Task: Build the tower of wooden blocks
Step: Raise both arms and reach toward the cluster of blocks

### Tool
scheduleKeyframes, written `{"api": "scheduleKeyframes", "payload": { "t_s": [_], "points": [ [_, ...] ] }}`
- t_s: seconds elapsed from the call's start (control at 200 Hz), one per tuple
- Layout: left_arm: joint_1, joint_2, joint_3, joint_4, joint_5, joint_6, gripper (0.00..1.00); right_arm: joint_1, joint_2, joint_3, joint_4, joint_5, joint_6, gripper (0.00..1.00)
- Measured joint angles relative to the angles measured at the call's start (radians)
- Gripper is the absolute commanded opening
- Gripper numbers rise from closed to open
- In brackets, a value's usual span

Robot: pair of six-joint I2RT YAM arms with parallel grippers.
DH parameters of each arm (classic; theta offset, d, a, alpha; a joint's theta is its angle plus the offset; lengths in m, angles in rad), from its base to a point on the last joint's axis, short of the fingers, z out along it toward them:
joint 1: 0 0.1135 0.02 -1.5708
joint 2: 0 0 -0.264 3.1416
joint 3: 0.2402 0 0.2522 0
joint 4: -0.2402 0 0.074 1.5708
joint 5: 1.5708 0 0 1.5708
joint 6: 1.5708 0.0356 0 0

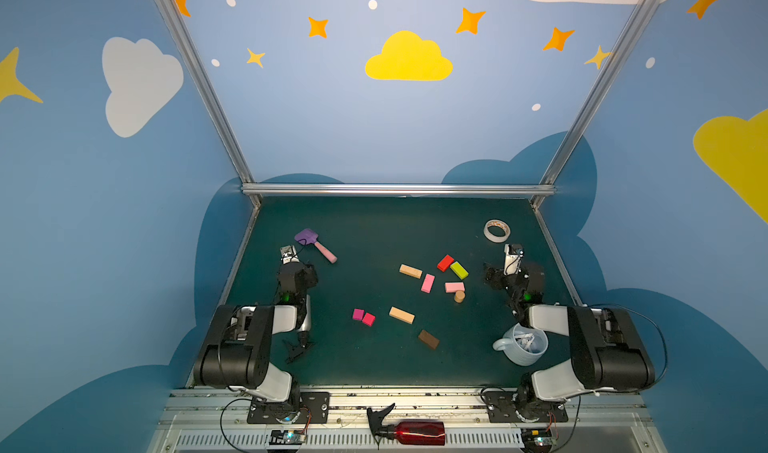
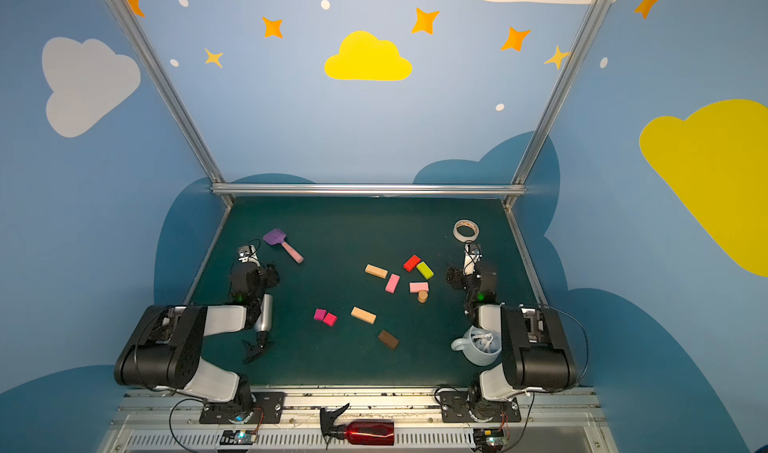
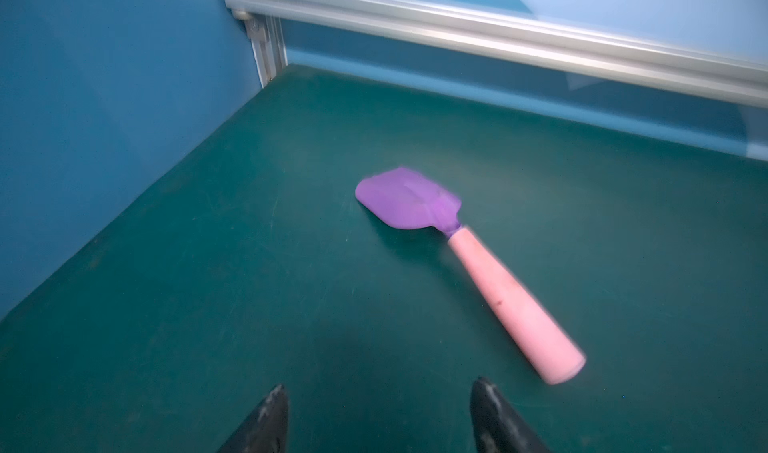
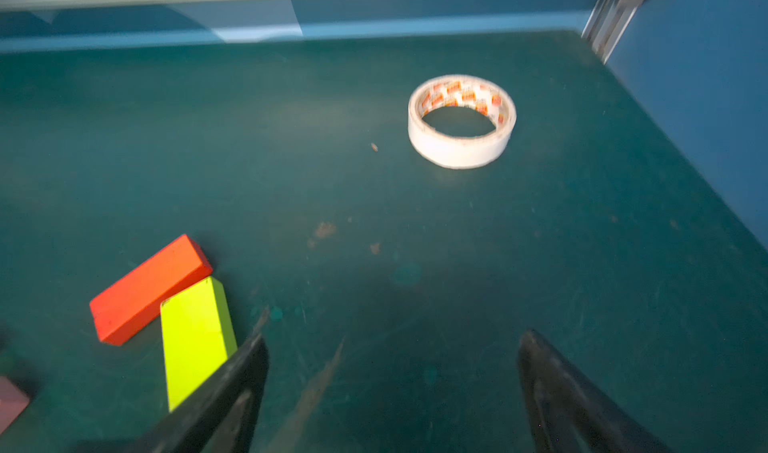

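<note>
No tower has been started: nothing is stacked, and each of the wood blocks is seen lying flat on the green table (image 1: pixel 353 230). The whole building is therefore judged to be left to do.

The left gripper (image 3: pixel 378 386) is spread, with nothing between its fingers, and no block is near it. Ahead of it only a spatula (image 3: pixel 469 260) is found, which is not part of the work. The right gripper (image 4: pixel 392 336) is also spread wide and is empty. A tape roll (image 4: pixel 462 120) lies ahead of it, well apart, and a mug (image 1: pixel 521 345) stands behind it, beside its arm.

All the blocks are placed between the two grippers, most of them nearer to the right one. Closest to the right gripper, on its inner side, the red block (image 4: pixel 149 289) and the green block (image 4: pixel 191 330) are seen, and they seem to touch at a corner. Further inwards, in a top view, two pink blocks (image 1: pixel 427 283), a short cylinder (image 1: pixel 459 296) and a tan bar (image 1: pixel 410 271) are found. A second tan bar (image 1: pixel 402 314), two magenta squares (image 1: pixel 358 314) and a brown block (image 1: pixel 428 339) lie further back, towards the arm bases.

As first step, a tan bar probably has to be taken for the base, and the other pieces would be laid on it layer by layer.
</note>
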Motion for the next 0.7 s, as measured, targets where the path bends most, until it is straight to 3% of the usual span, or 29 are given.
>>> {"api": "scheduleKeyframes", "payload": {
  "t_s": [0.1, 0.205, 0.3, 0.421, 0.701],
  "points": [
    [0.0, -0.086, 0.101, -0.171, -0.018, -0.006, 0.67, 0.002, -0.093, 0.075, -0.127, -0.005, 0.01, 0.92],
    [-0.003, -0.199, 0.167, -0.266, -0.026, -0.028, 0.72, 0.012, -0.203, 0.139, -0.253, -0.011, 0.029, 0.91],
    [-0.008, -0.289, 0.193, -0.353, -0.001, -0.048, 0.67, 0.041, -0.268, 0.195, -0.389, -0.01, 0.035, 0.91],
    [-0.027, -0.35, 0.244, -0.496, 0.078, -0.065, 0.74, 0.095, -0.318, 0.274, -0.567, -0.013, 0.048, 0.89],
    [-0.174, -0.302, 0.484, -0.755, 0.328, -0.087, 0.72, 0.24, -0.324, 0.433, -0.892, 0.009, 0.116, 0.76]
  ]
}}
